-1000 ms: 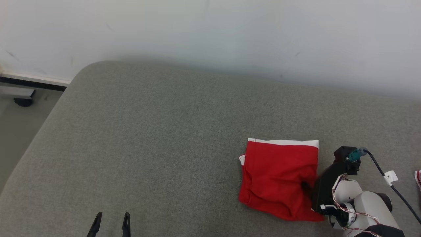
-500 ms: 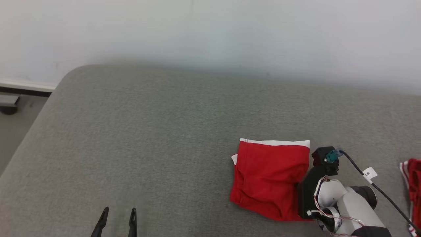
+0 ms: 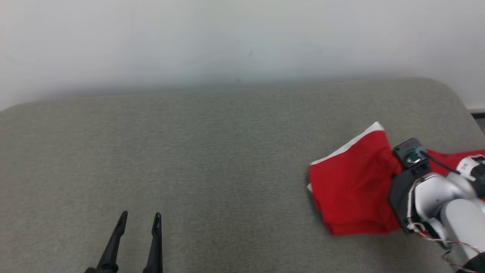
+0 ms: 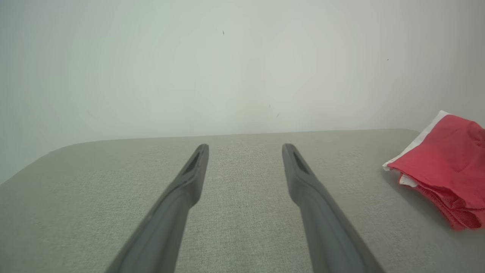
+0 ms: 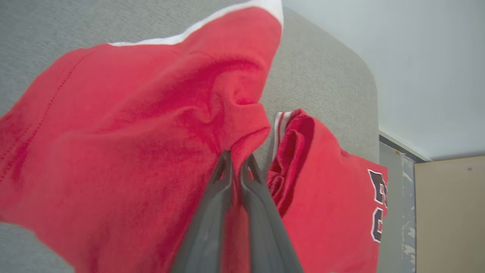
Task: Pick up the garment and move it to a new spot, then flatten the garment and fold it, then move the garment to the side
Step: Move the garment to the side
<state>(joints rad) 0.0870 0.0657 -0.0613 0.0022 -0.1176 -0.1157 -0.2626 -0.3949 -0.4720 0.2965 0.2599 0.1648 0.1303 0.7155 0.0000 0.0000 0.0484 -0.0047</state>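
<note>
red garment (image 3: pixel 352 185) is pinched by right gripper (image 5: pixel 237 156) | left gripper (image 4: pixel 245 148) is held open | fold judged done — side placement is left

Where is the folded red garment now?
The folded red garment is held up at the head view's right above the grey cushion, pinched by the right gripper, beside a lettered red garment.

Showing white banding along the folded red cloth garment (image 3: pixel 352 189); showing dark, white-edged lettering on the second red jersey (image 5: pixel 341 204); showing flecked grey across the woven cushion (image 3: pixel 212 151).
</note>
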